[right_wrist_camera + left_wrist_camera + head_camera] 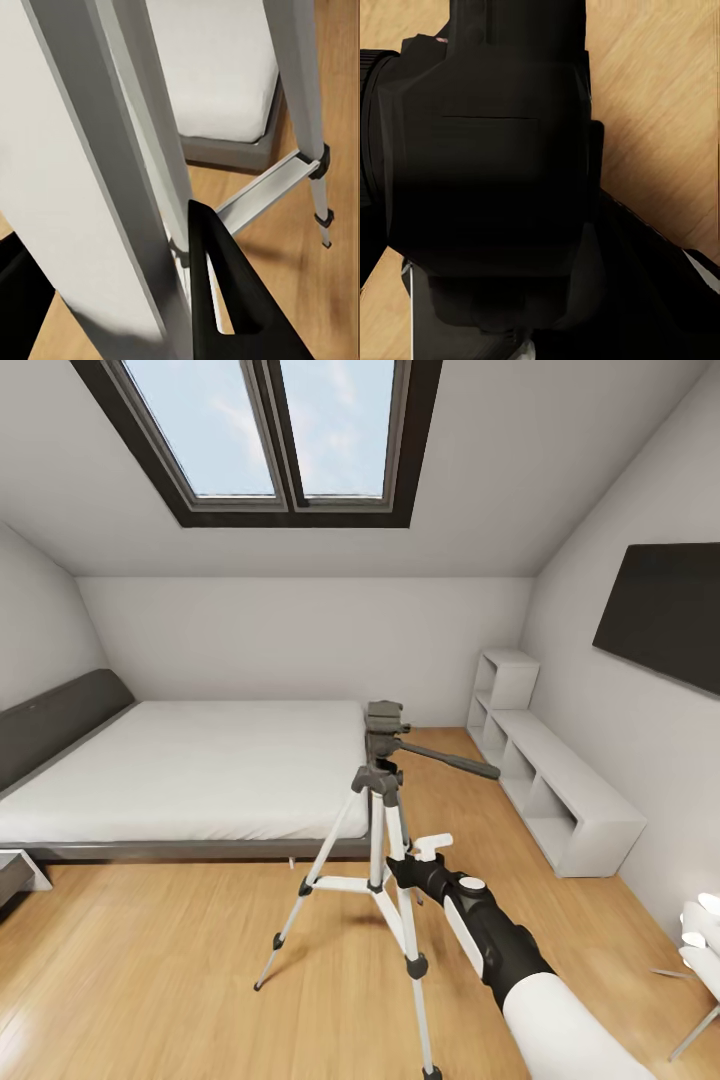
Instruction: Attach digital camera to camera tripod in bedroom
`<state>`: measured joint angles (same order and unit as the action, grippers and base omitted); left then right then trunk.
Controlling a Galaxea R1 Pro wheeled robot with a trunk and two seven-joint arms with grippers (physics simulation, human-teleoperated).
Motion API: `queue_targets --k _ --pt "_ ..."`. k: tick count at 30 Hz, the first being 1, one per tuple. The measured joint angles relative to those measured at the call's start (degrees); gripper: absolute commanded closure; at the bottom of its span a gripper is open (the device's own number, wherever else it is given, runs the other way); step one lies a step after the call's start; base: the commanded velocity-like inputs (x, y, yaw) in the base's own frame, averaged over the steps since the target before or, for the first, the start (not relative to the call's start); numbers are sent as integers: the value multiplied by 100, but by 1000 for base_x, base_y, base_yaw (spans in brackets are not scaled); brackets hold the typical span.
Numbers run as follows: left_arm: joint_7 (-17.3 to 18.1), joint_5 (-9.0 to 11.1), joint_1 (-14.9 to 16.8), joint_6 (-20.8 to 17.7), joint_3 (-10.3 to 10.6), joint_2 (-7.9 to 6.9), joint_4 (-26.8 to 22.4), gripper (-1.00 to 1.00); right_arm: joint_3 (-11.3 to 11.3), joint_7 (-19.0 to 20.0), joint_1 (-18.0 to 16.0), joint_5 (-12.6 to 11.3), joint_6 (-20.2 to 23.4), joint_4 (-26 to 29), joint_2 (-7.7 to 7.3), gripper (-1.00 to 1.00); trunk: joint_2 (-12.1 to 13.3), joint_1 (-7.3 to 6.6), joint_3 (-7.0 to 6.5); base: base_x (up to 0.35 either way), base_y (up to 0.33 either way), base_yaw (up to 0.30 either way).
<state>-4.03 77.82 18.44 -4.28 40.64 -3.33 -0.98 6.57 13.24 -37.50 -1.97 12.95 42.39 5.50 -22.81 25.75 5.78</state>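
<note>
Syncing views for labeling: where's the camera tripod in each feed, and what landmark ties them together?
Head view: camera tripod stands centre frame on the wood floor, in front of the bed, the right arm reaching to its legs.
Left wrist view: no tripod that I can make out; a dark boxy body fills most of the frame.
Right wrist view: its silver legs cross the frame close up.
Shared landmark: the bed's white mattress.

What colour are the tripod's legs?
Silver, with black joints and feet; the camera tripod shows best in the head view, standing on the wood floor.
</note>
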Motion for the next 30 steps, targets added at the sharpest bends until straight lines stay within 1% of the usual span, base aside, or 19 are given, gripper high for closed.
queue_targets --k 2,5,6,8,11,13,14,15,16,20,22,23,24,25,26,27,28,29,30 --pt "6 -5 26 -27 6 -113 -169 100 2 5 0 15 -13 -1 -7 100 0 0 0 0 0 0" --pt "1 -17 53 -188 22 -361 -678 100 13 11 1 36 -21 -2 -12 100 1 0 0 0 0 0" --pt "0 -75 67 -476 21 -558 -1028 100 17 15 2 48 -20 -2 -13 100 1 0 -1 0 0 0" --pt "-3 -100 100 -787 22 -710 -1284 100 17 14 2 62 -24 -4 -14 100 2 0 0 0 0 0" --pt "-73 -180 470 -1708 21 -1100 -1962 100 19 13 2 60 -22 -3 -17 100 2 0 1 0 0 0" --pt "-256 -186 914 -2203 -10 -1280 -2372 100 17 15 1 61 -18 -3 -18 100 2 0 -1 0 0 0" --pt "-351 -183 1048 -2347 -20 -1323 -2507 100 16 16 1 62 -17 -4 -17 100 2 0 -2 0 0 0" --pt "-583 -196 1245 -2600 -14 -1385 -2748 100 16 17 0 60 -16 -3 -18 100 2 -1 0 0 0 0" --pt "-714 -182 1508 -2710 -34 -1407 -2885 100 18 18 1 59 -15 -4 -19 100 2 0 -2 0 0 0" --pt "-1604 -175 2374 -3365 -159 -1447 -3636 100 22 20 1 59 -13 -3 -19 100 1 0 -2 0 0 0" --pt "-1934 -174 2608 -3591 -276 -1437 -3844 100 21 22 -1 64 -14 -3 -18 100 2 0 -2 0 0 0" --pt "-2276 -170 2900 -3804 -443 -1430 -4016 100 24 25 -1 65 -14 0 -17 100 2 0 -3 0 0 0" --pt "-2452 -187 3169 -3917 -559 -1426 -4096 100 26 25 0 67 -14 -1 -16 100 0 -1 -2 0 0 0" --pt "-2759 -160 3438 -4112 -809 -1414 -4233 100 25 26 -2 72 -14 -1 -16 100 1 0 -2 0 0 0" --pt "-2899 -162 3663 -4205 -951 -1401 -4300 100 28 27 0 70 -13 -2 -15 100 -1 -1 -3 0 0 0" --pt "-3120 -110 3887 -4366 -1219 -1342 -4420 100 28 28 -2 76 -14 -1 -16 100 1 0 -2 0 0 0" --pt "-3214 -119 4040 -4444 -1352 -1297 -4483 100 32 30 0 73 -13 -1 -15 100 -1 -1 -3 0 0 0" --pt "-3356 -114 4205 -4589 -1575 -1192 -4577 100 30 33 -3 77 -15 0 -16 100 2 0 -3 0 0 0" --pt "-3419 -89 4302 -4644 -1677 -1131 -4656 100 34 32 0 72 -13 -2 -15 100 -1 -1 -2 0 0 0"
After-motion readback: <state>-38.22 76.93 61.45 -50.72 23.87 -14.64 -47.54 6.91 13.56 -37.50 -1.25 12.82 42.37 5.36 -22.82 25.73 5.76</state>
